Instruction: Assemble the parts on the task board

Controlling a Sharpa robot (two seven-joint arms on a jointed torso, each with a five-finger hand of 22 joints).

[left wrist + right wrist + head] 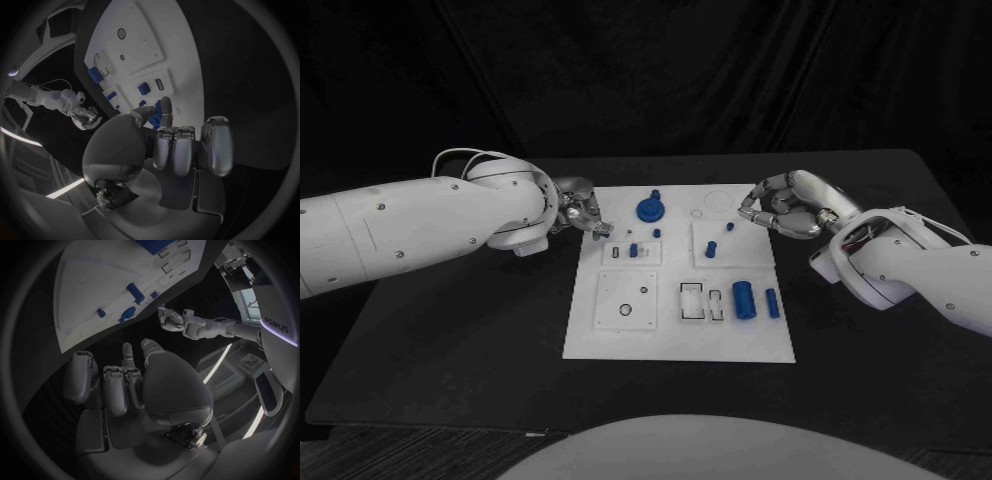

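— Board [679, 345] position?
— White, mid-table, between the two hands. Blue parts on it: a round knob [651, 210] at the far edge, a small peg [711, 249] right of centre, two cylinders [744, 300] near the right edge.
— Left hand [578, 215]?
— At the board's far-left corner, fingers curled in, a small blue part held at the tips; the knob lies just right of it.
— Right hand [783, 208]?
— Over the far-right corner, fingers also curled in, but on nothing, the peg nearer and to its left.

Dim overall, dark bg, wrist views fisheye-warped, edges blurry
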